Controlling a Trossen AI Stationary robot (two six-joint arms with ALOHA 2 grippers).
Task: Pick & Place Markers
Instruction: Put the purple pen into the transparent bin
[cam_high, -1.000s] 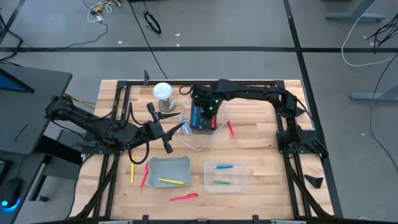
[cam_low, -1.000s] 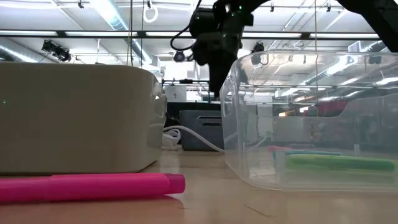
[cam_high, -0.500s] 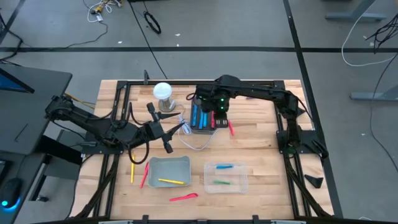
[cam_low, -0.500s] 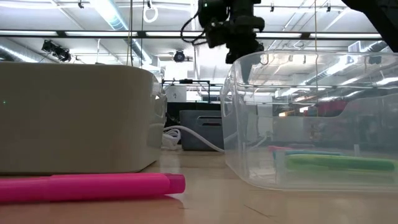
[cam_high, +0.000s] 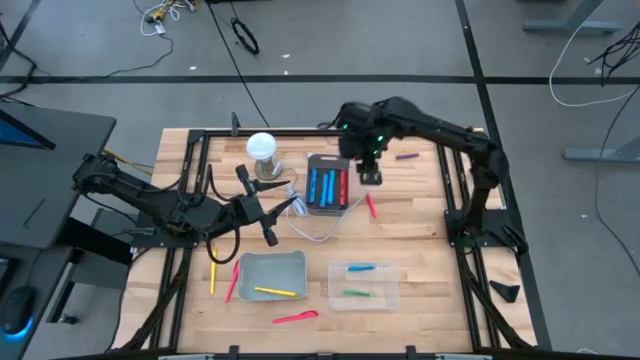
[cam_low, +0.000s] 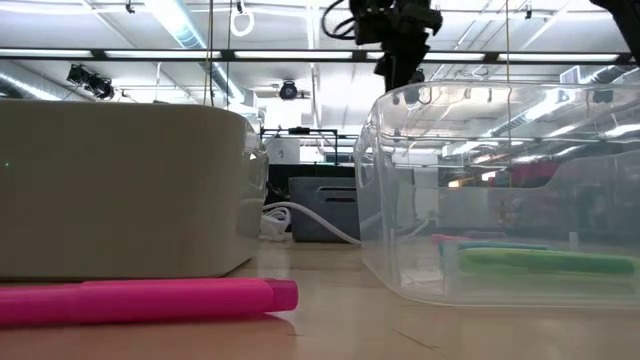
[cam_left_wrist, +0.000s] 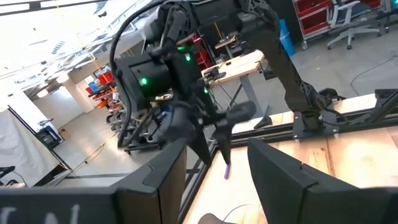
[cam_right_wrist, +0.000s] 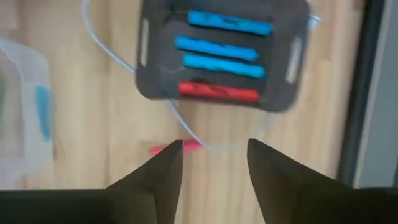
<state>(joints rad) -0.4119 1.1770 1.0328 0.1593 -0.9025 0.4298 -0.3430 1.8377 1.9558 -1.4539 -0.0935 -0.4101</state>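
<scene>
A dark tray (cam_high: 328, 187) at the table's middle holds three blue markers (cam_right_wrist: 224, 46) and a red one (cam_right_wrist: 217, 92). My right gripper (cam_high: 370, 172) hangs open above the table, just right of that tray, pointing down with nothing between its fingers (cam_right_wrist: 211, 155). Below it a red marker (cam_high: 371, 206) lies on the wood. A purple marker (cam_high: 405, 156) lies farther right. My left gripper (cam_high: 280, 212) waits open and level, left of the tray (cam_left_wrist: 217, 180). A pink marker (cam_low: 150, 300) lies near the front edge.
A grey tray (cam_high: 272, 275) with a yellow marker and a clear box (cam_high: 363, 285) with a blue and a green marker stand near the front. A yellow and a red marker (cam_high: 222, 279) lie left of the grey tray. A white cable (cam_high: 312, 228) and a white lamp (cam_high: 262, 148) flank the dark tray.
My right gripper has risen from over the dark tray and gone toward the table's right edge, rolling about its own pointing line. The tray, half hidden under it before, now shows its blue and red markers in full.
</scene>
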